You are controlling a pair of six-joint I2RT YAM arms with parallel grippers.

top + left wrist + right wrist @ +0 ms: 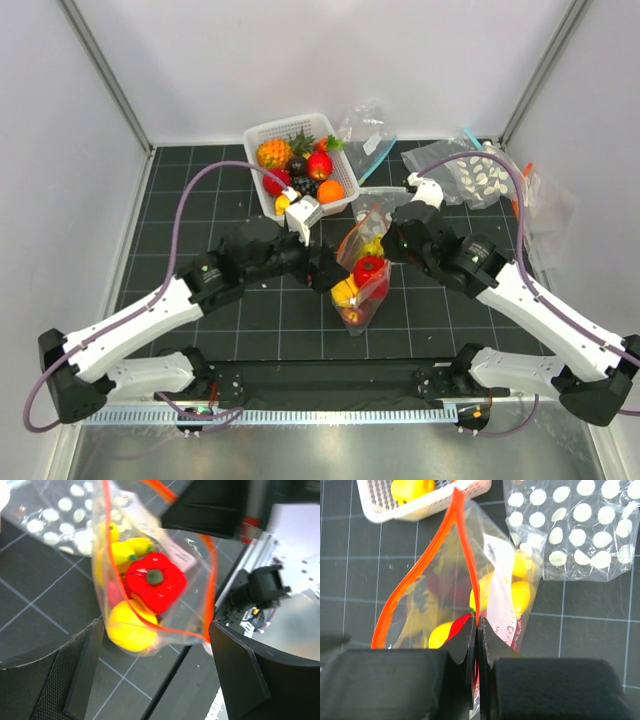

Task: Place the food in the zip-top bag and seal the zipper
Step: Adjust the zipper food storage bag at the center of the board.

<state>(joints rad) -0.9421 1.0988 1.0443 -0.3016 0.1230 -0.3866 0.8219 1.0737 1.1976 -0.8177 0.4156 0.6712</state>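
Two pincers on one zip-top bag (415,600): right pincer (477,627) pressed shut on the orange-red zipper (462,545), just beside a white label (500,580), print too faint to read. Opposite, left pincer (155,630) spread wide, straddling the bag's lower end, fingers apart from the plastic. Inside the bag, the food: a red fruit (155,582) among yellow fruits (130,630). Beyond the pinch, zipper parted, mouth gaping toward a white basket (445,502) of more fruit. Alongside, on the dark gridded worktop (350,580), a clear dotted bag (580,525).
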